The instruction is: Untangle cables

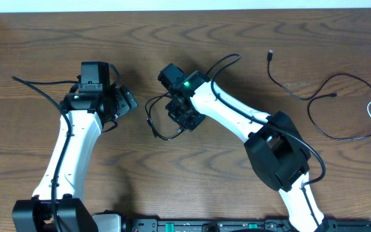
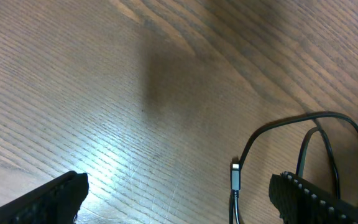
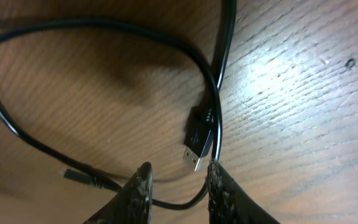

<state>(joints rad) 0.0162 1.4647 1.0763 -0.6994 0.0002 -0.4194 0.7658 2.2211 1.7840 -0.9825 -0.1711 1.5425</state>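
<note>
Leaning low over the wood-grain table (image 3: 303, 93), the right gripper (image 3: 178, 174) straddles the black cable (image 3: 199, 134) with jaws narrowly parted, plug just ahead; the left gripper (image 2: 179, 182) gapes wide.

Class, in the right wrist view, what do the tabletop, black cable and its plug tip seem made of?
Tabletop: wood or wood-look laminate, grain lines, slight sheen. Black cable: flexible plastic or rubber sheath, smooth, bends freely. Plug tip: likely bare metal, silvery glint.

No words, numbers or signs can be read here. Tiny pale marks on the black bar (image 1: 192, 226) at the bottom edge are too small to read.
</note>
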